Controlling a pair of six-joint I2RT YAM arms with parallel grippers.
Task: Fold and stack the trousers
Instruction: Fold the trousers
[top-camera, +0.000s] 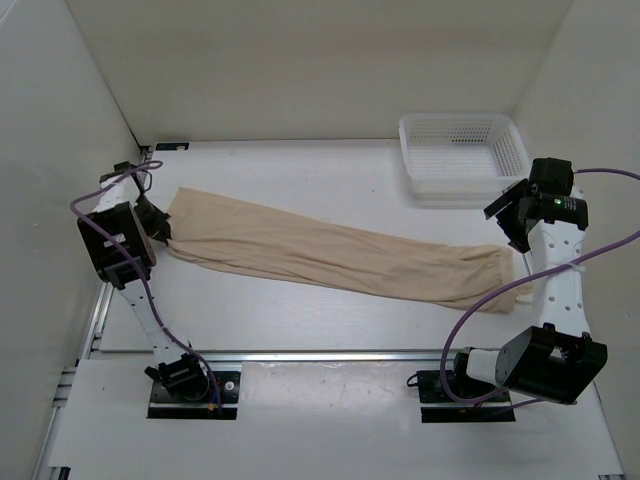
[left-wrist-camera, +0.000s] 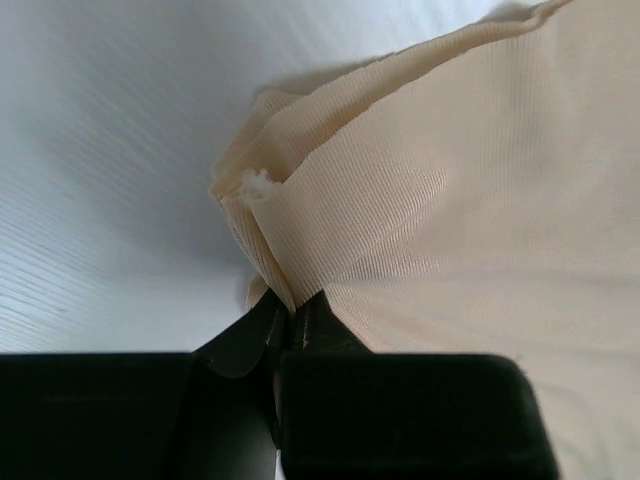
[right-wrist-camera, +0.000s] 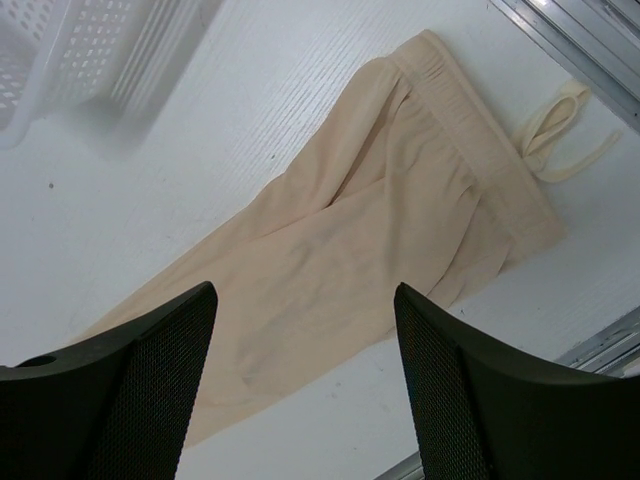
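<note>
**A:** What has the left end effector got?

**B:** It is clenched on a bunched corner of the trousers, at the leg-hem end, on the left of the surface.

**A:** And the right end effector?

**B:** Released, jaws wide. It hovers above the waistband end with nothing in it.

**A:** How far along, then?

**B:** Early, I'd judge. The trousers lie full length, slanting across the surface, the legs seemingly one atop the other. No crosswise fold shows yet, and nothing is stacked. The white basket stands well apart from them, at the far right.
</note>
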